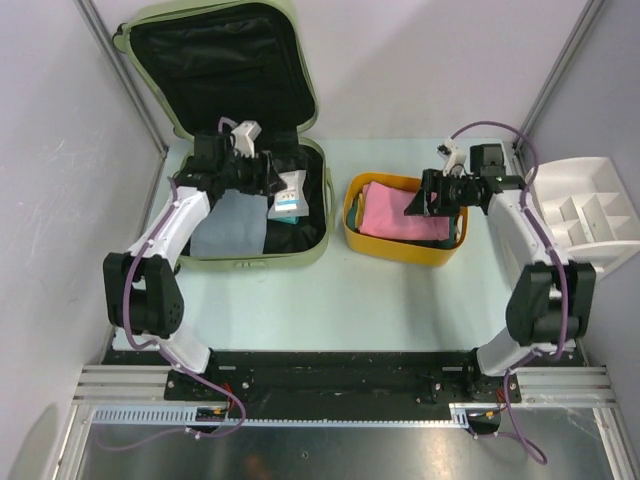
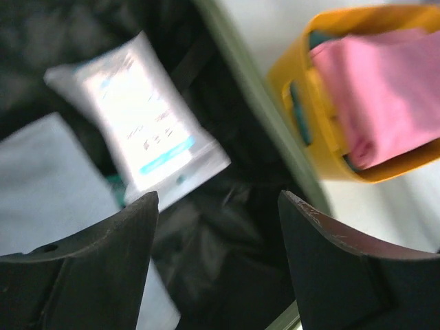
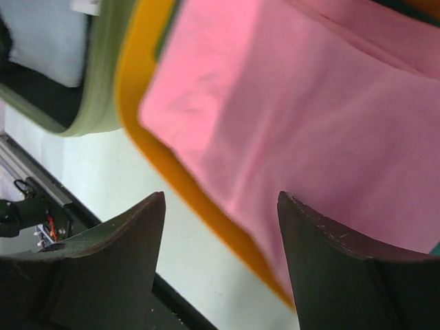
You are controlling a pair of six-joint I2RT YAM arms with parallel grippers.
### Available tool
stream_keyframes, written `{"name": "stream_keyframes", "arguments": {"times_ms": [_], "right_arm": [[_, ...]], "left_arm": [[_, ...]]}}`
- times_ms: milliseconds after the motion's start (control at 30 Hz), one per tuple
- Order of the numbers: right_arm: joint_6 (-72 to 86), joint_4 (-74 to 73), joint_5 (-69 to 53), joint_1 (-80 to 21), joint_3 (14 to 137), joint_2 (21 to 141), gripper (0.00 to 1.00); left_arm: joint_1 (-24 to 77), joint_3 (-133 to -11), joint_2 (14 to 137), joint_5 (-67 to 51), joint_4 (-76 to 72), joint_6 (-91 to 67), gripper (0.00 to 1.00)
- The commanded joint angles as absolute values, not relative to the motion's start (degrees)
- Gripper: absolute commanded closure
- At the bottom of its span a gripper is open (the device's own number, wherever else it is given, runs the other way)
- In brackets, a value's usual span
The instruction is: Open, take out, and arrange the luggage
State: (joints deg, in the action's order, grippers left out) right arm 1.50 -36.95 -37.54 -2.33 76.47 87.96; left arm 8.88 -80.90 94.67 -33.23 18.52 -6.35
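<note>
Pale green desk (image 1: pixel 380 300) is carrying the luggage (image 1: pixel 225 70) on its left half, lying open with its black-lined lid standing raised at the far side. The left claw (image 2: pixel 218 199) is hovering over the luggage's lower half, fingers spread and gripping nothing. Below it a white packet (image 2: pixel 148 120), blurred but possibly wet wipes, is lying beside a pale blue folded cloth (image 1: pixel 225 225). Just right of the luggage, a yellow tub (image 1: pixel 385 245) is holding a pink cloth (image 3: pixel 309 124). The right claw (image 3: pixel 221 198) is hanging over that tub's edge, likewise spread wide and empty. Farther right of the luggage, a white divided tray (image 1: pixel 590 200) is sitting.
</note>
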Motion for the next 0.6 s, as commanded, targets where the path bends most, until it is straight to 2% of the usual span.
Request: {"name": "stream_keyframes", "arguments": {"times_ms": [0, 100, 233, 333, 567], "right_arm": [[1.23, -35.77, -34.28, -0.8, 76.82, 97.53, 0.3], [0.18, -35.6, -32.88, -0.7, 76.82, 100.28, 0.3], [1.84, -34.11, -35.15, -0.97, 76.99, 98.54, 0.29], [3.6, -33.31, -37.44, -1.67, 77.17, 96.07, 0.29], [5.62, -31.21, -36.13, -3.78, 77.25, 90.18, 0.28]], "left_arm": [[5.55, -75.51, 90.88, -23.38, 25.05, 1.23, 0.25], [0.97, -73.92, 91.75, -22.68, 26.88, 0.44, 0.24], [0.7, -72.43, 92.37, -16.64, 27.6, 1.15, 0.21], [2.98, -73.12, 95.18, -9.27, 27.51, 0.44, 0.18], [8.6, -75.06, 100.98, -3.79, 24.88, -1.04, 0.16]]}}
